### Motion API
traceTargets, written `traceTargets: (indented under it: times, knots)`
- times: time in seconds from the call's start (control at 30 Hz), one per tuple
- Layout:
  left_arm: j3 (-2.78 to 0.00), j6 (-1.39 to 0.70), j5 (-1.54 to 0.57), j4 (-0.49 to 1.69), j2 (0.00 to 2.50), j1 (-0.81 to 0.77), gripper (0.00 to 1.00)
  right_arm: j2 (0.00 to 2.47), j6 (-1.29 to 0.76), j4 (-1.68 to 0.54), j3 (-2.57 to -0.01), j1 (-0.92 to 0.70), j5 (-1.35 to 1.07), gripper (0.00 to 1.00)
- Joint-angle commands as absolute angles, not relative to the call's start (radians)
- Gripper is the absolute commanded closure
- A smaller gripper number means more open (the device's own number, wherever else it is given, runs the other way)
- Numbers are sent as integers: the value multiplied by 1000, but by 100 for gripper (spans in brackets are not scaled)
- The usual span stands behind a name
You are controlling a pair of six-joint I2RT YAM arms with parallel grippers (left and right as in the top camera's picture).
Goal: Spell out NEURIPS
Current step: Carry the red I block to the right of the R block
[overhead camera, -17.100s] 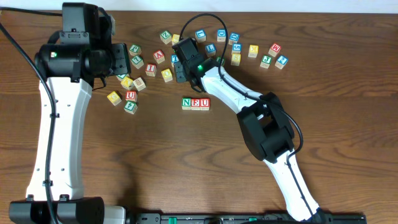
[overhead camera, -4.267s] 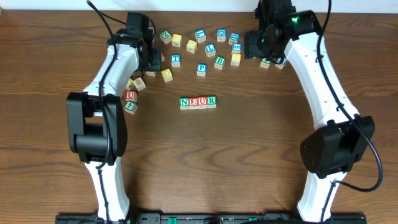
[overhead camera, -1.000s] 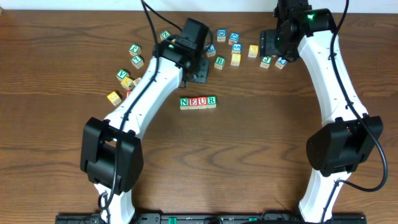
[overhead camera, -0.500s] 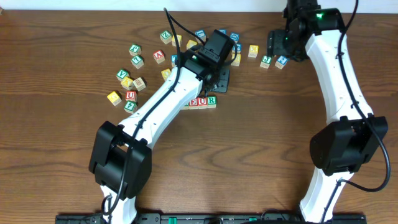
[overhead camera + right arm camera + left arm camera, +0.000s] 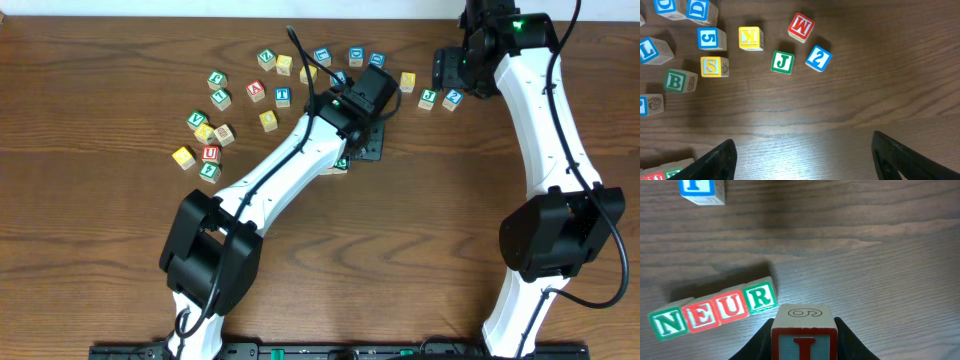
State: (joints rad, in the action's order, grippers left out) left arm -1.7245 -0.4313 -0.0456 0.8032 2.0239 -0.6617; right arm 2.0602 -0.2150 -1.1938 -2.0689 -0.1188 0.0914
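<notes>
**Four letters of NEURIPS down, the fifth in hand**

We see the I cube (image 5: 802, 341) clamped tight in the left end effector (image 5: 363, 140), hovering just right of the NEUR row (image 5: 715, 311); P and S are yet to be placed. The cubes are small, square-edged wood with pale faces and painted letters, on a dark, grained table (image 5: 880, 255). The right end effector (image 5: 805, 160) gapes wide and empty.

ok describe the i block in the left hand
The small wooden cube with the red I has a pale top printed with a brown outlined 6 or 9, and a red-framed light blue face bearing the I. It is pinched upright by the left hand, just past the R end of the NEUR row.
</notes>
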Motion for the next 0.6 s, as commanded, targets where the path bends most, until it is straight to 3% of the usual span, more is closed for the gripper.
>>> traceTargets:
  times: [0.0,0.57]
  knots:
    - [-1717,-477,-32,793,2067,-667,72,2055,-204,-1198,-2079,-110,106,19]
    - [-1717,-564,-32,717,2198,-669,71,2055,-205,-1196,-2079,-110,105,18]
